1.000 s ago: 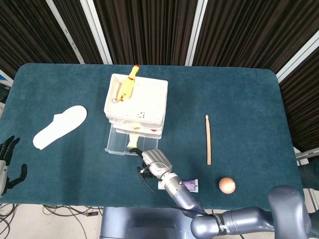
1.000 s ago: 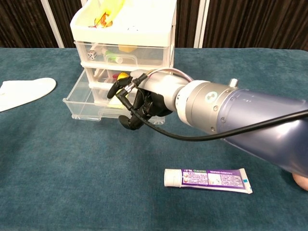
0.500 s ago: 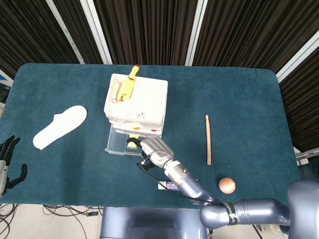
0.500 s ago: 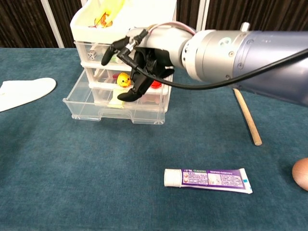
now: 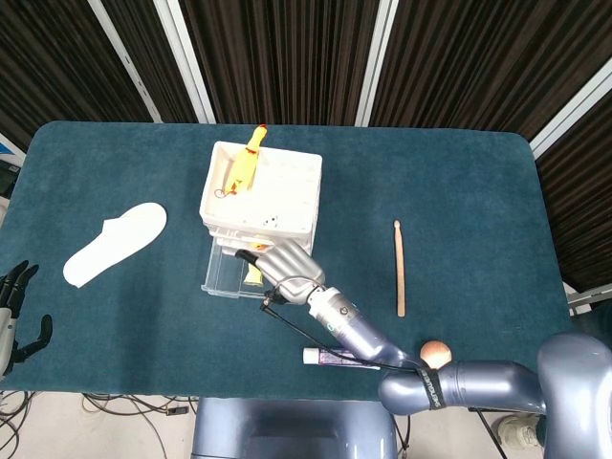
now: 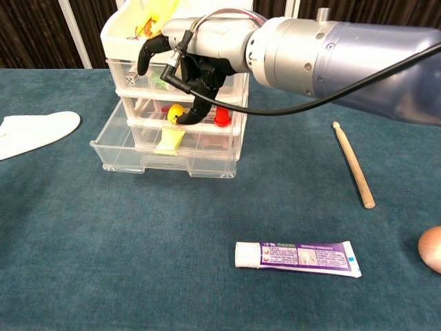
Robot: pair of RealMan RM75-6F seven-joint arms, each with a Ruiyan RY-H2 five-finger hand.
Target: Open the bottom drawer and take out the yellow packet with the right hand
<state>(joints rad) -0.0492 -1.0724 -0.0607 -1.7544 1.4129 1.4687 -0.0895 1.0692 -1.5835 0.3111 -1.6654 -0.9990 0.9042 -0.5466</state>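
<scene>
A white three-drawer cabinet [image 5: 277, 196] [image 6: 207, 31] stands on the teal table. Its clear bottom drawer [image 5: 218, 278] [image 6: 117, 148] is pulled out. The yellow packet [image 6: 169, 140] [image 5: 252, 277] lies inside it, near the front wall. My right hand [image 5: 283, 265] [image 6: 189, 65] hovers over the open drawer, in front of the upper drawers, fingers spread and pointing nearly level, holding nothing. A fingertip [image 6: 185, 118] hangs well above the packet without touching it. My left hand [image 5: 13, 316] hovers over the table's left front corner, fingers apart and empty.
A rubber chicken [image 5: 247, 164] lies on top of the cabinet. The middle drawer holds a yellow duck [image 6: 176, 110] and a red piece [image 6: 222, 118]. On the table lie a toothpaste tube [image 6: 298, 258], a drumstick [image 6: 353, 163], a brown ball [image 5: 435, 355] and a white insole [image 5: 115, 243].
My right hand has risen from in front of the drawer and moved toward the cabinet, so it now hangs over the open drawer. The packet has come into plain view.
</scene>
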